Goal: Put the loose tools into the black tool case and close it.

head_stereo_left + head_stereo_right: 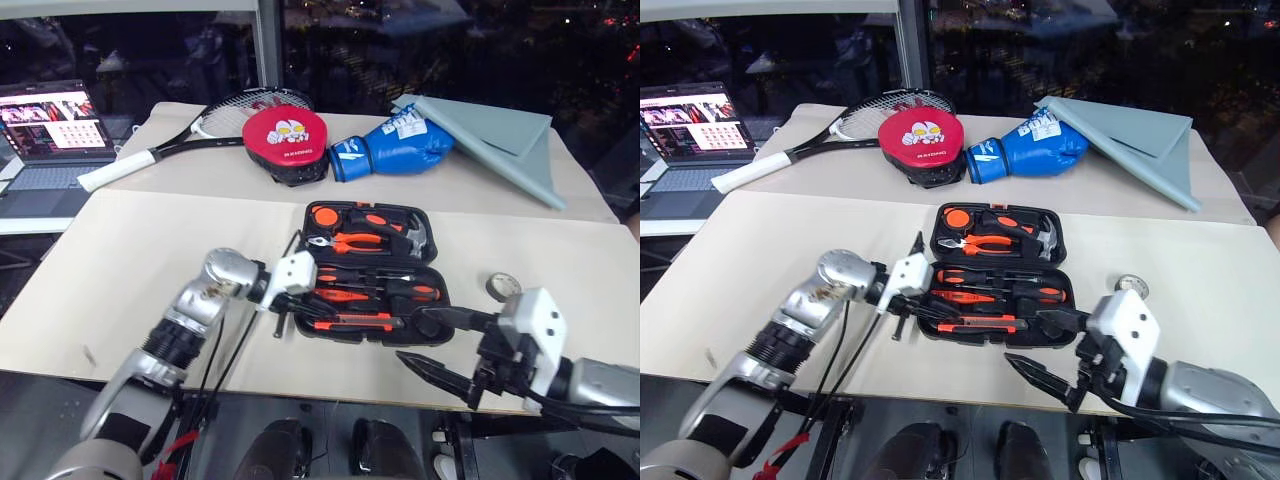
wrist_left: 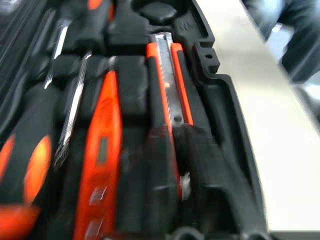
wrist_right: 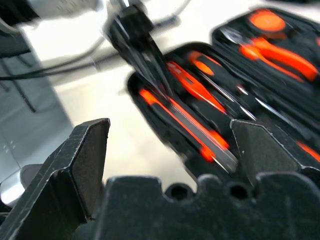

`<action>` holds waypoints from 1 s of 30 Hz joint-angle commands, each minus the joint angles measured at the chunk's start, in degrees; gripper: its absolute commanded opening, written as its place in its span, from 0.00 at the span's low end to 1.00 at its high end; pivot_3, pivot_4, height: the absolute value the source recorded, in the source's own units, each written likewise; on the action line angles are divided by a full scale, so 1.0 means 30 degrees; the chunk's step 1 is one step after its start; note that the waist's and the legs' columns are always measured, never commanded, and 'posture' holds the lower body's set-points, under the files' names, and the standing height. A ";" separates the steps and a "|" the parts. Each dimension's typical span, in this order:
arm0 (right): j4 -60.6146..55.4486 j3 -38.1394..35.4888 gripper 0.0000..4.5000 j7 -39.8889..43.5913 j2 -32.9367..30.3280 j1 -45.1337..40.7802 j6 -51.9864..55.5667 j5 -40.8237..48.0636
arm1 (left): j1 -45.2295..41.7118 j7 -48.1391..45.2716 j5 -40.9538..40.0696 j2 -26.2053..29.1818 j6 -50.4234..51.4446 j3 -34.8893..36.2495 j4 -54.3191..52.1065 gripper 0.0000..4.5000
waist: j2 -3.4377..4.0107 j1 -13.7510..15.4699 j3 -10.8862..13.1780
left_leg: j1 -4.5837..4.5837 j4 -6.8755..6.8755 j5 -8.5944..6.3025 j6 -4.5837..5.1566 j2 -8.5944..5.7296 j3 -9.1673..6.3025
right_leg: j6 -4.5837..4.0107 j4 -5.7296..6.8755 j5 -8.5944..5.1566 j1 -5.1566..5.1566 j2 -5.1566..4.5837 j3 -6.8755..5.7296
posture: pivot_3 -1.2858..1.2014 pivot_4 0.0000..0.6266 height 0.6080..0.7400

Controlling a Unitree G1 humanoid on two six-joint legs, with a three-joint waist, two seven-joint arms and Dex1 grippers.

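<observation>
1. Lying open on the desk [image 1: 150, 260], the black tool case [image 1: 368, 275] shows moulded recesses and rounded corners.
2. Its far half holds orange-handled pliers [image 1: 345, 241] and a hammer [image 1: 405, 232].
3. Its near half carries black-and-orange screwdrivers [image 1: 400, 291], a slim orange tester [image 2: 100, 155] and the utility knife [image 1: 350, 322] along the front edge.
4. My left jaws [image 1: 285, 318] sit at the case's near-left corner; they are nearly closed.
5. My right jaws [image 1: 440, 350] stand spread wide, holding nothing, beside the case's near-right corner.
6. A small tape roll [image 1: 503, 286] lies on the desk, right of the case.
</observation>
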 commanded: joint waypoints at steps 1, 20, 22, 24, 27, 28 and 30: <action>0.0833 -0.5281 1.00 0.1484 0.1119 0.2657 -0.0427 -0.0002 | -0.1574 -0.1639 -0.2913 0.1615 0.3510 0.2094 -0.2181 0.46 | 0.0003 0.0003 -0.0001 | -0.0079 0.0000 0.0001 -0.0003 0.0000 -0.0020 | -0.0006 -0.0009 0.0002 -0.0061 0.0033 -0.0003 | 0.52 0.24 0.94; 1.0734 -0.4367 1.00 0.6215 -0.4353 -0.0322 -0.2465 -0.5860 | -0.1771 0.0128 -0.4780 0.2581 0.5296 0.3856 -0.5996 0.98 | 0.0059 -0.0752 0.0045 | 0.0147 -0.0028 -0.0183 -0.0080 -0.0007 0.0029 | 0.0182 -0.0092 -0.0117 0.0166 -0.0002 0.0113 | 0.52 0.24 0.94; 1.2086 -0.1847 1.00 0.6471 -0.5459 -0.2848 -0.2999 -0.6749 | -0.1784 0.0310 -0.4859 0.2497 0.5422 0.3829 -0.6174 0.98 | 0.0085 -0.0745 0.0071 | 0.0161 -0.0024 -0.0172 -0.0094 -0.0001 0.0025 | 0.0166 -0.0068 -0.0119 0.0169 0.0008 0.0101 | 0.52 0.24 0.94; 1.3764 0.1509 1.00 0.7066 -0.6265 -0.5931 -0.3481 -0.7948 | -0.1773 0.0440 -0.4971 0.2440 0.5459 0.3884 -0.6306 0.98 | 0.0084 -0.0742 0.0088 | 0.0130 -0.0027 -0.0135 -0.0146 0.0000 0.0020 | 0.0102 -0.0042 -0.0100 0.0122 0.0013 0.0103 | 0.52 0.24 0.94; 1.6609 0.6081 1.00 0.7713 -0.6357 -1.0202 -0.4272 -1.0570 | -0.1800 0.0946 -0.4886 0.2078 0.5137 0.4056 -0.6274 0.98 | 0.0087 -0.0667 0.0098 | 0.0070 -0.0021 -0.0049 -0.0195 -0.0005 0.0029 | -0.0022 -0.0026 -0.0031 0.0053 0.0019 0.0096 | 0.52 0.24 0.94; 1.7502 0.7276 1.00 0.7834 -0.6151 -1.1445 -0.4557 -1.1411 | -0.1796 0.1238 -0.4820 0.1895 0.4932 0.4182 -0.6248 0.98 | 0.0089 -0.0609 0.0097 | 0.0041 -0.0028 -0.0045 -0.0179 -0.0007 0.0027 | -0.0023 -0.0028 -0.0031 0.0028 0.0012 0.0089 | 0.52 0.24 0.94; 1.9007 0.9091 1.00 0.8158 -0.5679 -1.3455 -0.4939 -1.2675 | -0.1788 0.1855 -0.4786 0.1578 0.4786 0.4400 -0.6187 0.98 | 0.0091 -0.0521 0.0102 | -0.0040 -0.0009 -0.0008 -0.0080 -0.0009 0.0025 | -0.0026 -0.0042 -0.0028 -0.0039 0.0021 0.0079 | 0.52 0.24 0.94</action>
